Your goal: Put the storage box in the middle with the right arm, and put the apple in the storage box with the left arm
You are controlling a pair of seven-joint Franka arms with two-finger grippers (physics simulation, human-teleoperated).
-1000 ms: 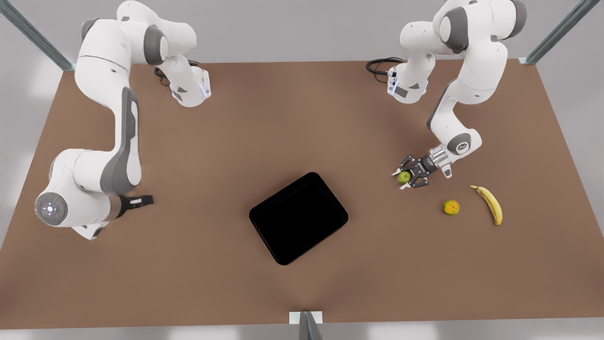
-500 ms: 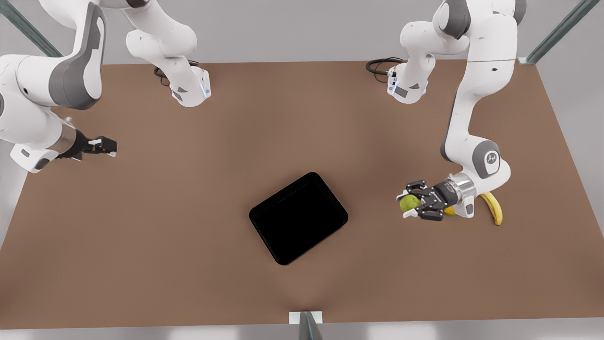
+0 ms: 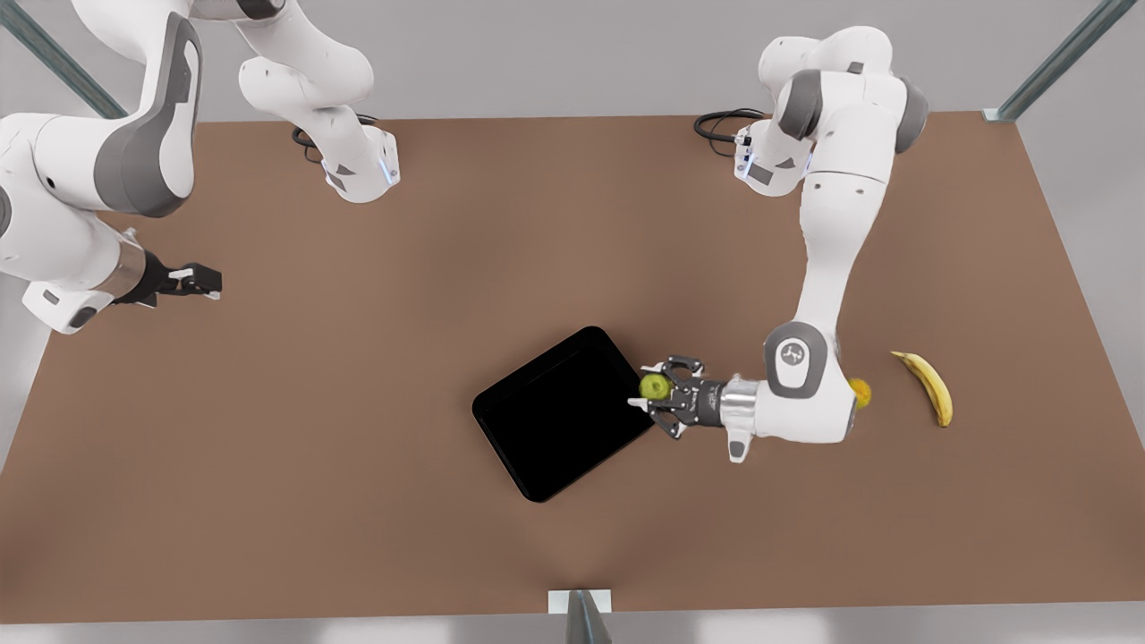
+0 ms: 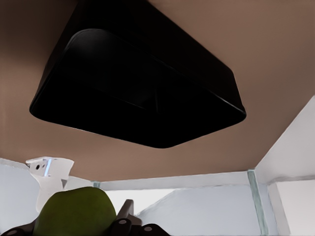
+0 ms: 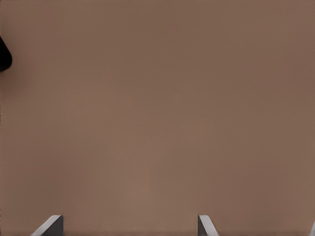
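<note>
The left gripper had its fingers clamped on the green apple, held just at the near edge of the black storage box, which sat mid-table ahead of the fingertips. The right gripper waited well off to the far side with its fingers spread apart and nothing between them. I judged that letting go here could drop the apple on the rim and roll it back toward the orange and banana behind the wrist.

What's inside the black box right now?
Nothing visible inside the storage box. The apple sits in the left gripper at its edge. The deep black interior hides detail.
</note>
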